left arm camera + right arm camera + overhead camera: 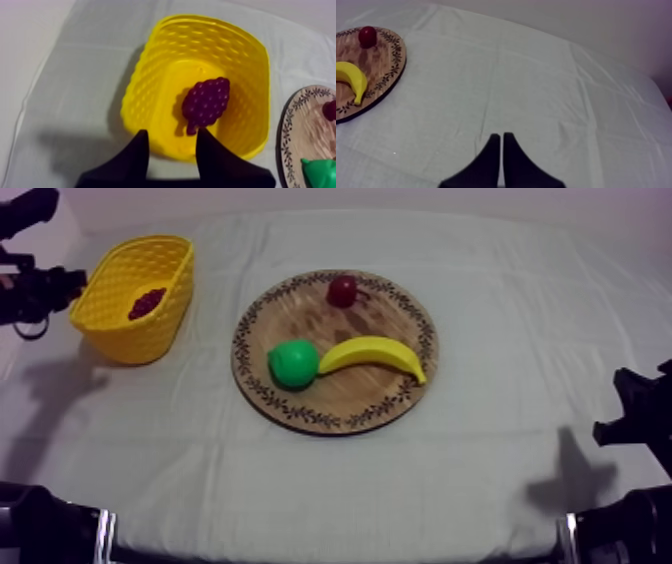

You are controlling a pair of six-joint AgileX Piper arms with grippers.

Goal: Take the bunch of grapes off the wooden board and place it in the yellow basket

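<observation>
Bunch of grapes (206, 102) lying in yellow basket (150, 85): you're seeing task done. Left gripper (172, 132) hovering open at basket's edge; right gripper (501, 135) resting closed, empty.

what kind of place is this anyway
Probably a robot test bench rather than a home: a cloth-covered table, toy fruit like the banana on a wooden board, and the left gripper beside a yellow basket.
</observation>
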